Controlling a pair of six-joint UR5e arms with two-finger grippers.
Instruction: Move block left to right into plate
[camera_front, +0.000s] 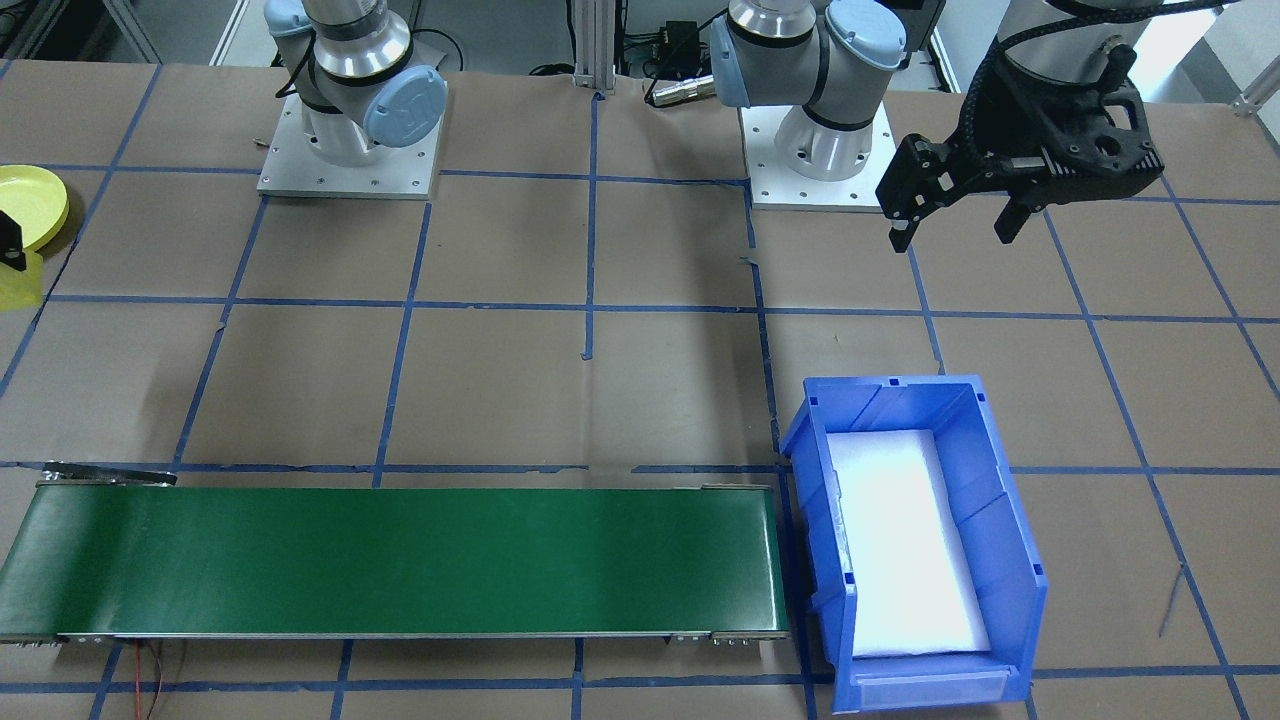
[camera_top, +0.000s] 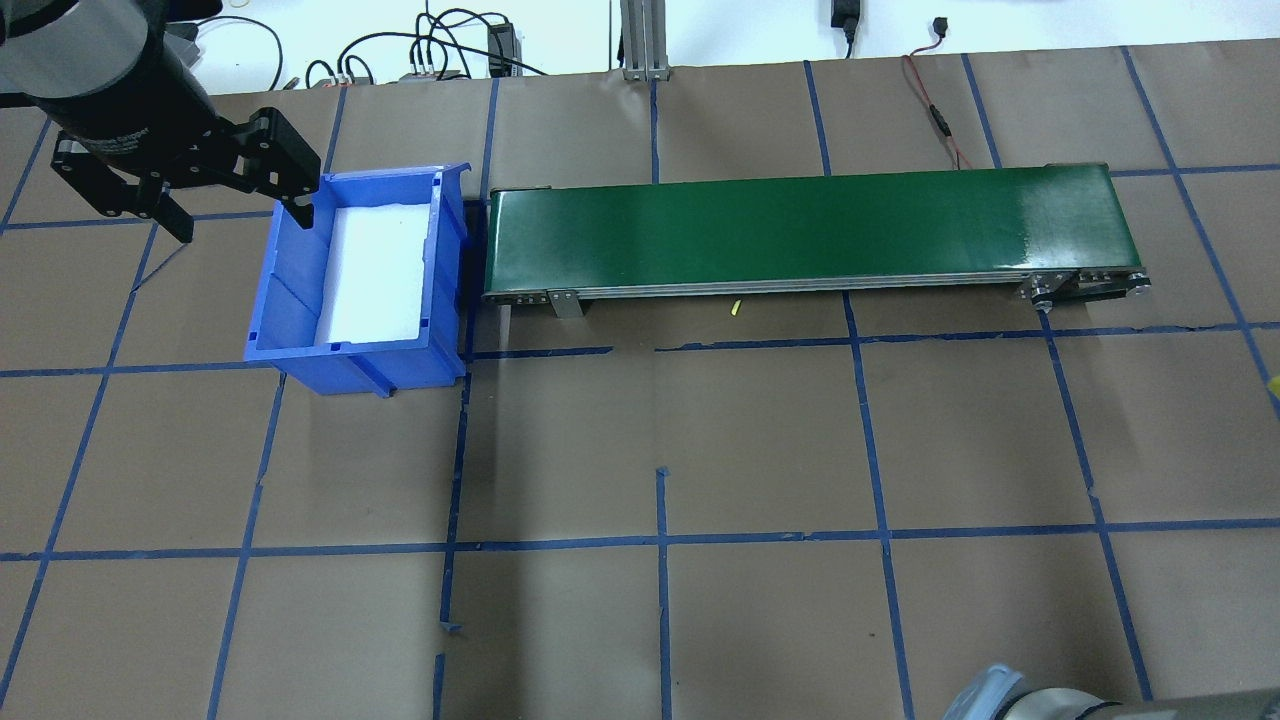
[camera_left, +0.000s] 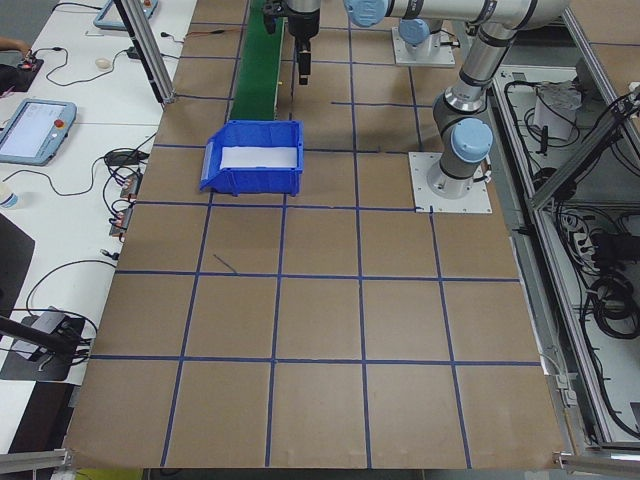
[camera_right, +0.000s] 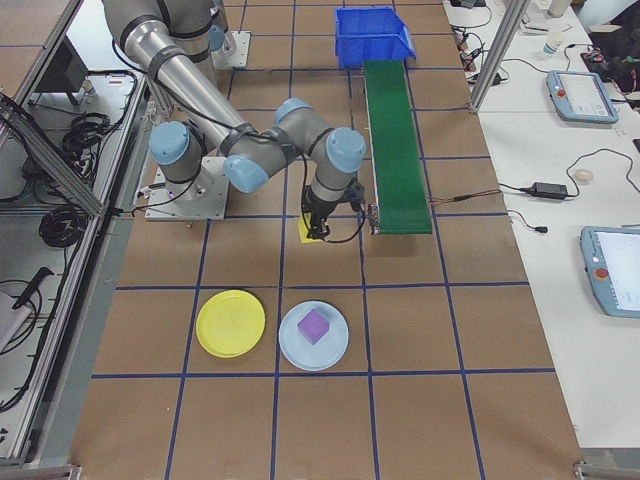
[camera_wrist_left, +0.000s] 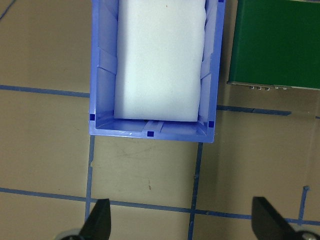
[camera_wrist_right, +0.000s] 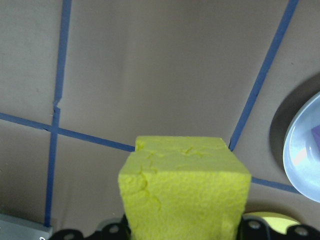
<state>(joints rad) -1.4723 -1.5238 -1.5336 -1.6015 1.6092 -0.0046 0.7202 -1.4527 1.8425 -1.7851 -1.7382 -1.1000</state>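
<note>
A yellow foam block (camera_wrist_right: 185, 187) fills the lower middle of the right wrist view, and my right gripper (camera_right: 316, 228) is shut on it well above the table, near the conveyor's end. The yellow plate (camera_right: 231, 323) lies on the table beyond the gripper, apart from the block; the plate (camera_front: 25, 205) at the view's right edge is the light blue one. My left gripper (camera_front: 955, 215) hangs open and empty beside the blue bin (camera_top: 290, 300). Its fingertips (camera_wrist_left: 100, 220) are spread wide over bare table.
The blue bin holds a white foam pad (camera_wrist_left: 160, 55). A long green conveyor belt (camera_top: 800, 225) runs from the bin across the table. A light blue plate (camera_right: 335, 350) carrying a purple block (camera_right: 314, 325) sits right beside the yellow plate.
</note>
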